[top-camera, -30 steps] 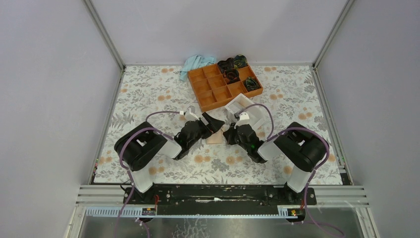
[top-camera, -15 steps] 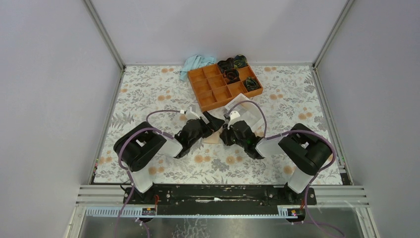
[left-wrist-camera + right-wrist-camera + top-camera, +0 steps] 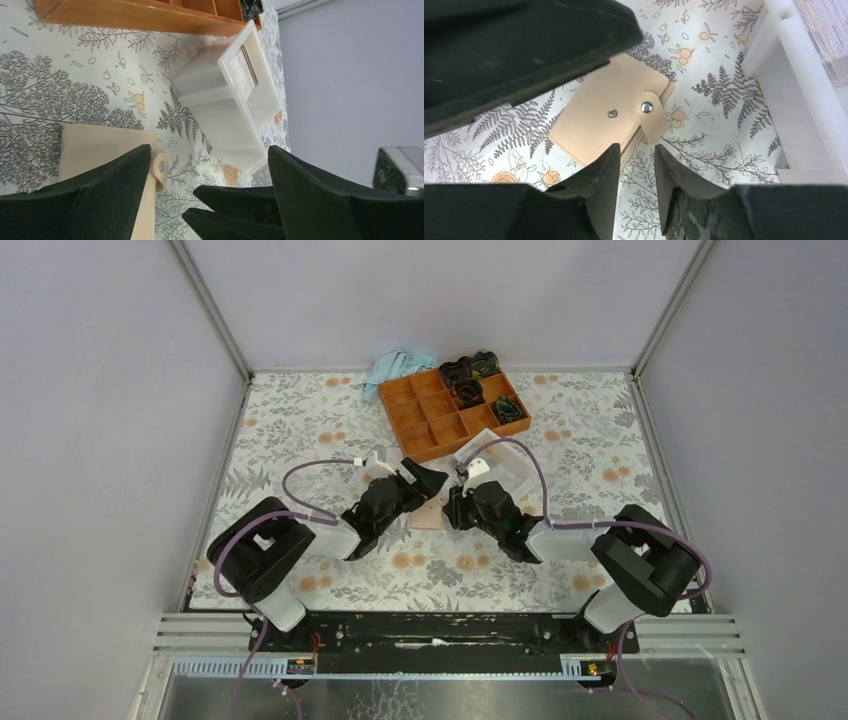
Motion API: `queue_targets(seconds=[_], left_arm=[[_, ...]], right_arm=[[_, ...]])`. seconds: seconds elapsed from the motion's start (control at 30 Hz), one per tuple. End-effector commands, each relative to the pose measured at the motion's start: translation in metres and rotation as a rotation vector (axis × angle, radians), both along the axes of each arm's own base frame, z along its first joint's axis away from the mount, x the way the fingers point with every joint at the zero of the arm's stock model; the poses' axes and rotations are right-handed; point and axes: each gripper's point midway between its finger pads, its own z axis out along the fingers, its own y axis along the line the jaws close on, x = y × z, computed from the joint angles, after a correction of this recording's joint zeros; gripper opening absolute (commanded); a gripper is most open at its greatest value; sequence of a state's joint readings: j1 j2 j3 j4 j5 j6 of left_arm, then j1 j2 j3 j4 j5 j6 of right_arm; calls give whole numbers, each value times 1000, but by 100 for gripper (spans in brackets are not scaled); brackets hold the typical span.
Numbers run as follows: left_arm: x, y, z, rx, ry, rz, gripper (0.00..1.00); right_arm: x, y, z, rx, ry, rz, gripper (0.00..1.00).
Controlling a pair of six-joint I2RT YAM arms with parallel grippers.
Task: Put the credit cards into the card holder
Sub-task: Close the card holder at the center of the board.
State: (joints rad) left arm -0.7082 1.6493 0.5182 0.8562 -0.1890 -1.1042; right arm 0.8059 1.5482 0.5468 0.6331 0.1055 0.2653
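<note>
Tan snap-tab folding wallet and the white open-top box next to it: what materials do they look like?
Tan snap-tab folding wallet: leather or faux leather, cannot tell which; matte, with a seam line along the edge and a shiny metal snap. White open-top box: probably plastic, slightly translucent, with smooth moulded walls and a soft sheen.

Left arm (image 3: 262, 560): elbow swung outward to the left and back toward the near edge; its purple cable (image 3: 300, 475) now bows in a wider loop; left gripper (image 3: 430, 483) edged slightly farther from the bases; right arm (image 3: 650, 570): elbow drawn outward to the right (forearm now stretched longer); right gripper (image 3: 453, 508) raised slightly, still close to the card holder (image 3: 432, 519) and the left gripper.
</note>
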Motion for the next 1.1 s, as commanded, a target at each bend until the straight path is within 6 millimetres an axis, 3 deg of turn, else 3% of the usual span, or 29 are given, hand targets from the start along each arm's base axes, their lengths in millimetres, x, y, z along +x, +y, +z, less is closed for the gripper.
queue_targets(seconds=[0.0, 0.2, 0.37, 0.5, 1.07], left_arm=[[-3, 17, 7, 8, -21, 69, 94], [-10, 46, 8, -38, -7, 168, 94], [-17, 65, -3, -113, 37, 221, 94], [-20, 78, -6, -180, 53, 253, 94], [-27, 84, -10, -266, 64, 246, 94]], right_arm=[[8, 3, 14, -34, -22, -49, 39], [23, 14, 24, -63, 15, -138, 39], [40, 26, 38, -115, 48, -202, 39], [46, 28, 25, -242, 113, -251, 39], [37, 22, 15, -528, 212, -380, 37]])
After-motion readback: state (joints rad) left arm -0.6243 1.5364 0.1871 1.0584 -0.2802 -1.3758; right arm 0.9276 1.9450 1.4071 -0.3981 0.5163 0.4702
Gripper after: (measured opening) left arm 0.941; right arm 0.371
